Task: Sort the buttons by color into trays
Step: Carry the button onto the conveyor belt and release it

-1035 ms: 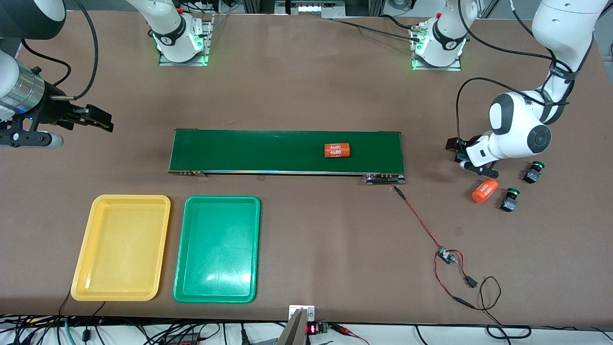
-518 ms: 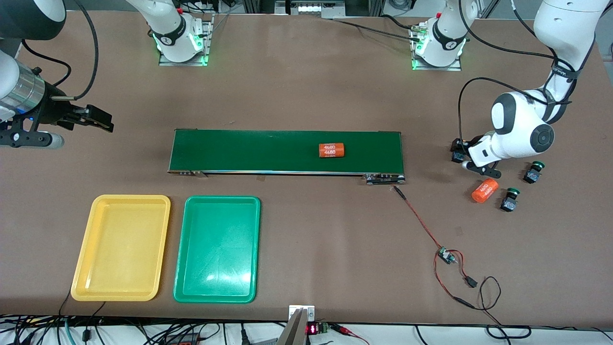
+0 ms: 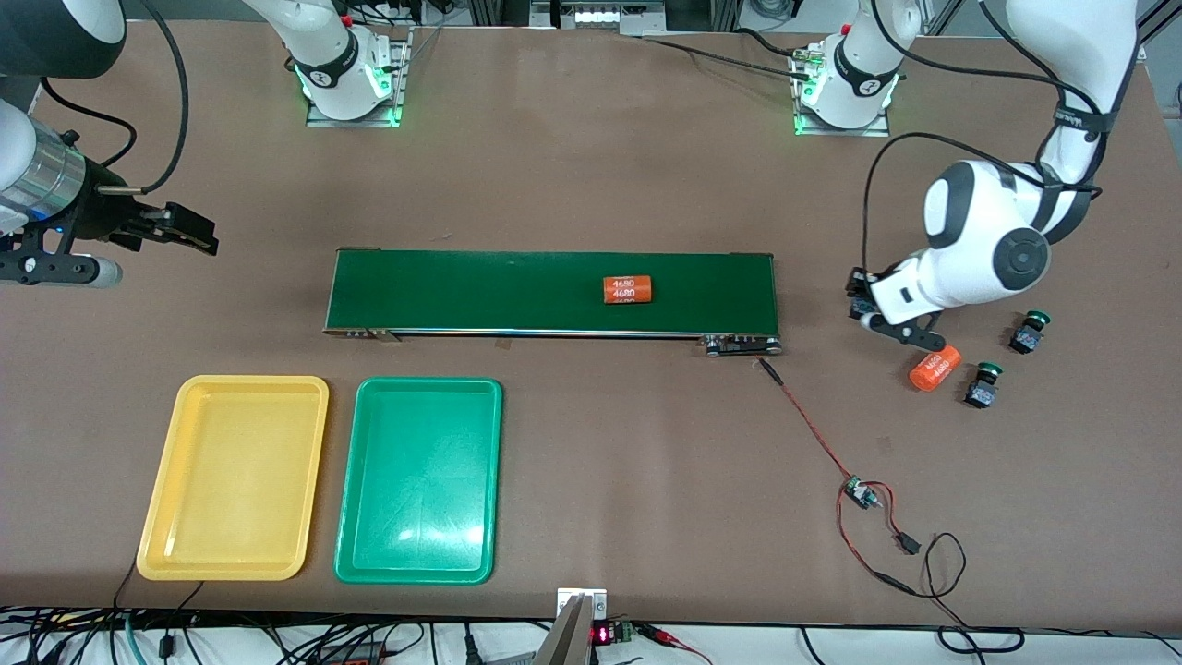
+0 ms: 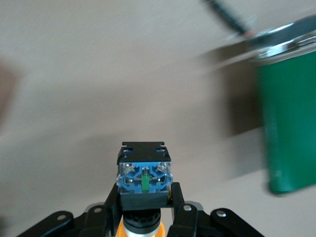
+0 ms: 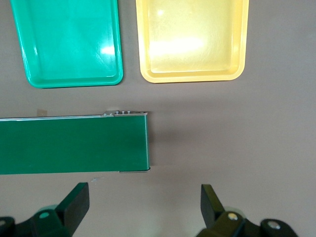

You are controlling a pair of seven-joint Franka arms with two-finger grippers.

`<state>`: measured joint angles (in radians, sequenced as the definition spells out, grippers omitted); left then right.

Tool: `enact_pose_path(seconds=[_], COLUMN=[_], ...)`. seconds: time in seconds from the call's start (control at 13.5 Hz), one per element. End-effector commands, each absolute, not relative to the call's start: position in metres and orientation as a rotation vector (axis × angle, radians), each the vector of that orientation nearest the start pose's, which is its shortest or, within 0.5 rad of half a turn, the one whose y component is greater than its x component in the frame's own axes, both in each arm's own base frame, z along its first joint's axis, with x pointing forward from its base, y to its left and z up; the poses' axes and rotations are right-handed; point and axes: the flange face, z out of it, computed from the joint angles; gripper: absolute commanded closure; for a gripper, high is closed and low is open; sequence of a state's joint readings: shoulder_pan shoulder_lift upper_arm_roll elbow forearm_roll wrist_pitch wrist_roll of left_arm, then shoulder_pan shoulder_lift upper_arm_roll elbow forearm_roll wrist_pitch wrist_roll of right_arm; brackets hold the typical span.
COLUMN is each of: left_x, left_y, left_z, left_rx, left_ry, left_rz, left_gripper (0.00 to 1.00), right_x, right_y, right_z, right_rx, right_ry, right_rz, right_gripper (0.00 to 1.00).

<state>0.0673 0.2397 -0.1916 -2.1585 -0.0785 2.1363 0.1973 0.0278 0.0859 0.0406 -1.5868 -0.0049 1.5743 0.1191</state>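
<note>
1 orange cylinder [image 3: 628, 289] rides the green conveyor belt [image 3: 462, 294]; another [image 3: 934, 368] lies on the table [image 3: 591, 443].

You have bare tabletop [image 3: 591, 443] between the belt [image 3: 517, 292] and both trays [image 3: 235, 478]. Near the left arm's end, a wire [image 3: 813, 429], cylinder [image 3: 934, 367] and two green buttons [image 3: 983, 384] crowd it.

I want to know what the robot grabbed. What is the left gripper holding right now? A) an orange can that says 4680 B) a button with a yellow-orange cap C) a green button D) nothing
B: in the left wrist view the left gripper is shut on a button, its black body between the fingers and a yellow-orange cap showing underneath.
</note>
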Motion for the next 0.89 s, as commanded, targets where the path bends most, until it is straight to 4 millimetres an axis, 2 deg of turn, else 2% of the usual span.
enact_pose_path(seconds=[0.0, 0.22, 0.37, 0.52, 0.67, 0.81], left_x=[0.527, 0.521, 0.524, 0.525, 0.528, 0.53], left_y=[-0.128, -0.184, -0.216, -0.247, -0.267, -0.267], left_z=[0.288, 0.297, 0.286, 0.282, 0.282, 0.272], left_rx=[-3.187, -3.181, -3.179, -3.192, -3.232, -3.244], left_ry=[0.383, 0.422, 0.472, 0.436, 0.38, 0.347], left_rz=[0.448, 0.421, 0.42, 0.379, 0.383, 0.398], left_gripper=[1.0, 1.0, 1.0, 1.0, 1.0, 1.0], right_x=[0.574, 0.574, 0.574, 0.574, 0.574, 0.575], right_y=[0.032, 0.032, 0.032, 0.032, 0.032, 0.031], right_z=[0.569, 0.569, 0.569, 0.569, 0.569, 0.569], right_rx=[-3.141, -3.137, -3.137, -3.137, -3.137, -3.137], right_ry=[0.096, 0.092, 0.092, 0.092, 0.092, 0.094], right_rz=[0.164, 0.167, 0.167, 0.167, 0.167, 0.167], right_gripper=[0.0, 0.0, 0.0, 0.0, 0.0, 0.0])
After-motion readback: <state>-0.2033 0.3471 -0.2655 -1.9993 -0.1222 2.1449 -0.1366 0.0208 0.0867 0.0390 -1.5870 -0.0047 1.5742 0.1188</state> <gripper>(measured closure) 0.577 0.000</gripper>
